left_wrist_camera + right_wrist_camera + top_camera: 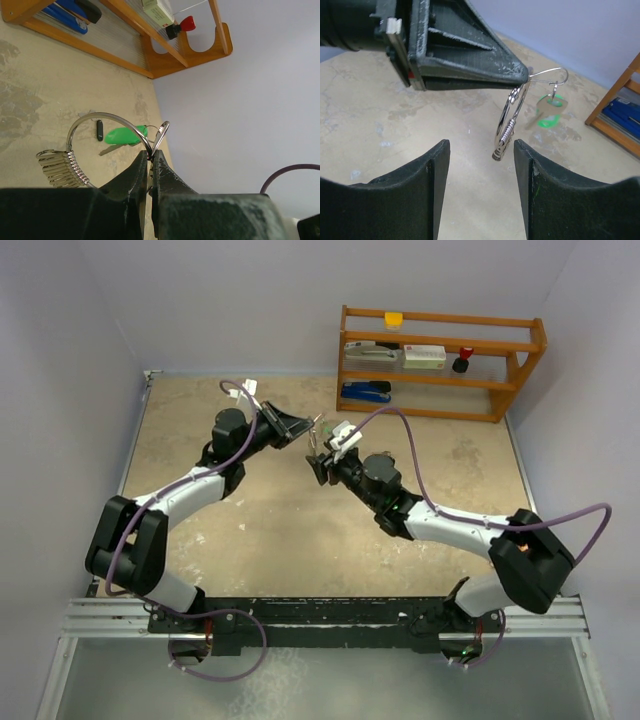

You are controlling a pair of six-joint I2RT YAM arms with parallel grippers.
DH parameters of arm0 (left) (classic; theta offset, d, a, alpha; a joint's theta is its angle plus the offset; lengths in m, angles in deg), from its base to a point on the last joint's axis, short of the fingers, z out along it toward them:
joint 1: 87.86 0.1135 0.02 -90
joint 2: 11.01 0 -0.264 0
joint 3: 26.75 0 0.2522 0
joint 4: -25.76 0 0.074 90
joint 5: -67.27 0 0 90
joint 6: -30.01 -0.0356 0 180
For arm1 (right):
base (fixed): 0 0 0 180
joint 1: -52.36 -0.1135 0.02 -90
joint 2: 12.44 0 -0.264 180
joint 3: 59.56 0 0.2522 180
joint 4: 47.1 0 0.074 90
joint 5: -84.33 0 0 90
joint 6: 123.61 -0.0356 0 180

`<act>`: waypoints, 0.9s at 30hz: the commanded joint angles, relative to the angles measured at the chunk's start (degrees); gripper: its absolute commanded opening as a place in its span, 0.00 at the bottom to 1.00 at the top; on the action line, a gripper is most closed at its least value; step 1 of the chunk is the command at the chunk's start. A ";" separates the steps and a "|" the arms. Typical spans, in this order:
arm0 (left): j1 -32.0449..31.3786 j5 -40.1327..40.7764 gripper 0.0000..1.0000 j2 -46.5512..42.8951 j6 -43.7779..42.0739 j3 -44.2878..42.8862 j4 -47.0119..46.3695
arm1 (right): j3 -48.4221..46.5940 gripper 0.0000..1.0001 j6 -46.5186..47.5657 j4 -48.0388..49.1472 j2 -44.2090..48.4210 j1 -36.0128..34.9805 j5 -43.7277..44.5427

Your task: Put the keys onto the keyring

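My left gripper [151, 154] is shut on the thin silver keyring [95, 119] and holds it in the air over the middle of the table [250, 520]. A small silver coil [59, 168] hangs from the ring. The green-headed key [124, 135] hangs by a small loop from the ring's wire end [555, 73]. A small black oblong [100, 131], perhaps the black-headed key, lies on the table beyond. My right gripper [481, 150] faces the left one [300, 430] and is open. The silver coil [504, 142] dangles just ahead of its right finger [530, 160], not touching it.
A wooden shelf [440, 360] stands at the back right with a blue stapler [365, 392], a white box [424, 356] and a red-capped item [463, 358]. Pale walls close in the table on three sides.
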 commanded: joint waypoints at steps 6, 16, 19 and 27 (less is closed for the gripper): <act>0.39 0.86 0.00 -4.68 0.43 0.34 -3.59 | -8.46 0.54 -0.85 -0.18 -4.91 0.10 4.90; 0.39 0.78 0.00 -5.94 0.52 0.81 -3.33 | -11.54 0.34 -1.34 0.21 -7.38 0.40 6.89; 0.39 0.66 0.00 -5.91 0.61 1.08 -3.35 | -11.64 0.28 -1.33 0.98 -7.49 0.51 7.50; 0.35 0.81 0.00 -5.76 0.60 1.14 -3.07 | -11.65 0.00 -1.31 1.09 -6.96 0.66 8.76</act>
